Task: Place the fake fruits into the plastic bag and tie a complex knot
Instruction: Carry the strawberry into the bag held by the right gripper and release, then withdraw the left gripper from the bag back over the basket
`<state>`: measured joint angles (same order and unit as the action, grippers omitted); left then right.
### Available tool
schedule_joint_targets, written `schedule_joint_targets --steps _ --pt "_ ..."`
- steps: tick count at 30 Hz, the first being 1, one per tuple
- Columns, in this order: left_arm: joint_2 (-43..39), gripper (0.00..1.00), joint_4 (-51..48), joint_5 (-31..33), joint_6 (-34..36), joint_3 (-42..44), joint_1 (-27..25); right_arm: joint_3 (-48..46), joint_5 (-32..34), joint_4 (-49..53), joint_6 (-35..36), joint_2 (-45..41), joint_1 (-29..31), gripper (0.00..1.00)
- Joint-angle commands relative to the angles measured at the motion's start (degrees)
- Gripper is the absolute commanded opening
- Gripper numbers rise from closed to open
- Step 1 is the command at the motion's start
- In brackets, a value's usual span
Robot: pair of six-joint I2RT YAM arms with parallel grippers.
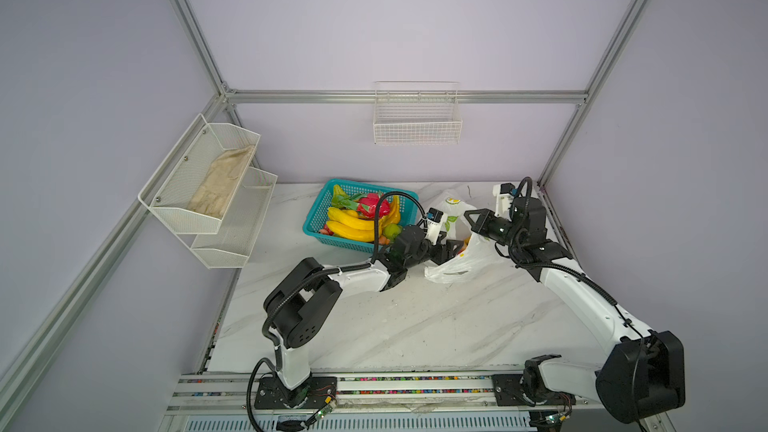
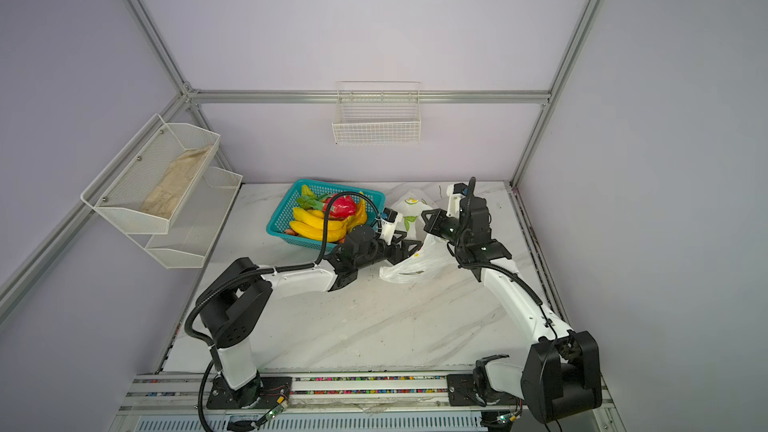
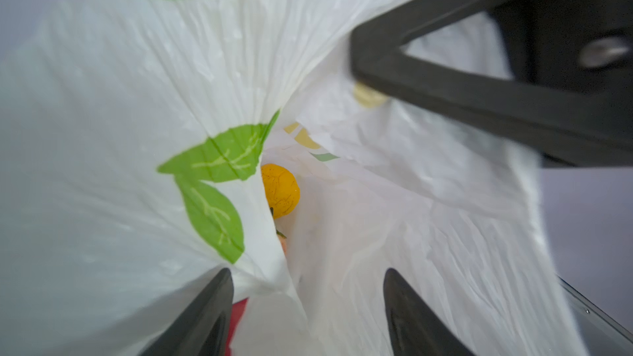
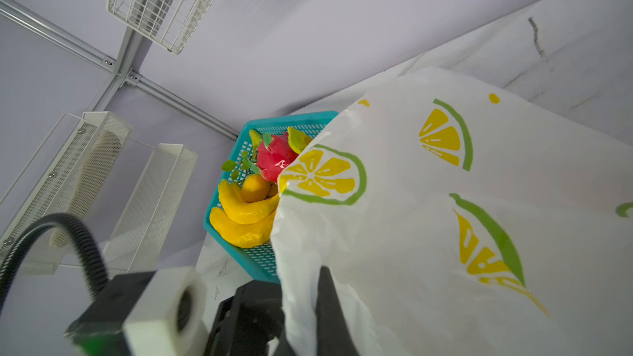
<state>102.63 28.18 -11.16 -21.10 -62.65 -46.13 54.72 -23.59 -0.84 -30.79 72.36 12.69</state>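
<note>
left gripper (image 3: pixel 307 272): jaws apart in the mouth of the plastic bag (image 1: pixel 465 265), a loose fold between them | right gripper (image 1: pixel 471 218): closed on the bag's upper edge, holding it up | bag: on worktop (image 1: pixel 415 326), just beside teal basket (image 1: pixel 316 218) | orange (image 3: pixel 281 191): inside bag | bananas (image 1: pixel 349 226), dragon fruit (image 1: pixel 372 205): in basket

- teal mesh basket (image 1: pixel 316 211) on the marble surface (image 1: pixel 415 326), toward the back
- white wire basket (image 1: pixel 417 131) hung on the back frame bar (image 1: pixel 311 96)
- two-tier white mesh shelf (image 1: pixel 178 178) on left wall (image 1: pixel 83 118), beige cloth (image 1: pixel 222 187) lying in upper tier
</note>
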Motion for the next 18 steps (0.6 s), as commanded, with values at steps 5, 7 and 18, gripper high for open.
schedule_joint_targets --steps 5,7,18 --pt "-13.74 0.68 -6.82 -1.3 5.52 6.27 1.62 0.67 2.57 1.05 3.74 1.8 -1.16 0.0" --pt "-16.24 0.7 -8.35 1.55 6.44 7.87 2.0 1.22 2.59 1.6 4.45 2.08 -1.1 0.0" --pt "-17.97 0.77 -19.71 7.67 4.16 8.3 5.26 2.28 3.36 3.23 7.47 1.9 -1.11 0.0"
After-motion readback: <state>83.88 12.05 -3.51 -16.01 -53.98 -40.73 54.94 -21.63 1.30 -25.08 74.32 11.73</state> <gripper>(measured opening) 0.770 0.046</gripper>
